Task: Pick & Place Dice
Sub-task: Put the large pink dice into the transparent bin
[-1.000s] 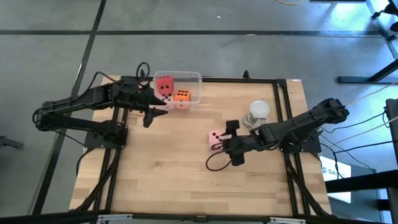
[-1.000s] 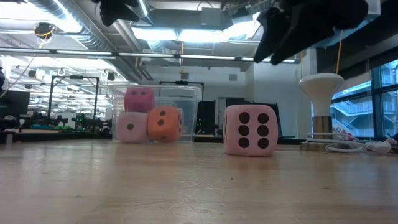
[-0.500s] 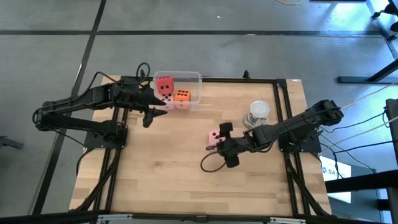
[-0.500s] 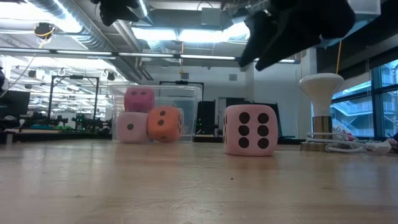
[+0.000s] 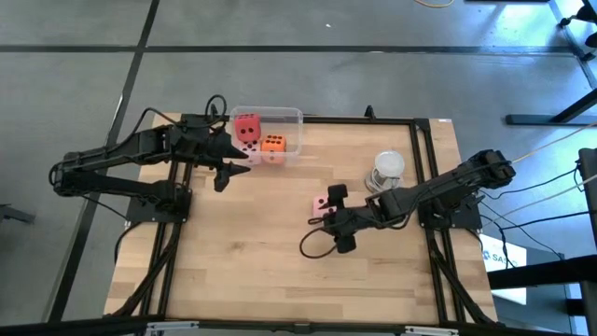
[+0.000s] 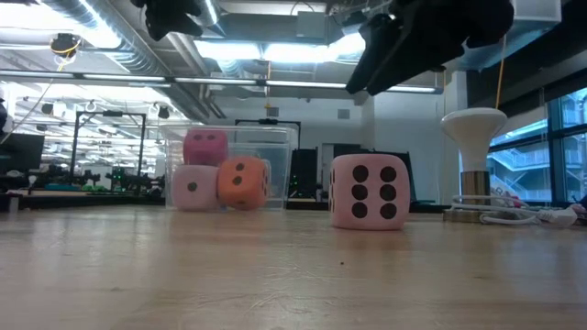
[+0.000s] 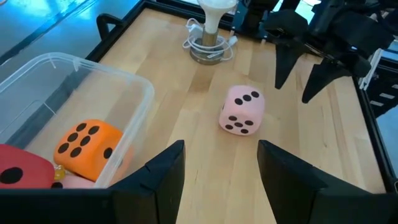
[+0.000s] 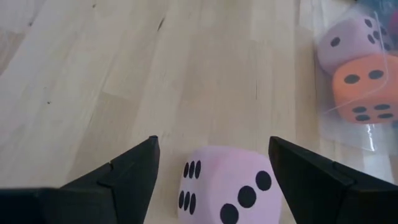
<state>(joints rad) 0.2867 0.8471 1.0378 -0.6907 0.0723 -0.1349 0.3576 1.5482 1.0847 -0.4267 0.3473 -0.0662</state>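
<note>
Dice count: you have four — one pink die (image 5: 321, 205) loose on the table (image 5: 242, 271), and three in the clear tub (image 5: 291, 119): a red die (image 5: 247, 126), an orange die (image 5: 273, 143) and a pale pink die (image 6: 192, 187).
Pink die facing: in the low view you see its six-pip face square to the camera; it is a cube, so no long axis, and it sits flat.
Pink die place: mid-table, well apart from the tub, near the white lamp-like stand (image 5: 387, 169).
Right gripper (image 5: 338, 217): above the pink die, jaws wide, not yet down around it.
Left gripper (image 5: 227, 170): beside the tub, jaws parted, holding nothing.
</note>
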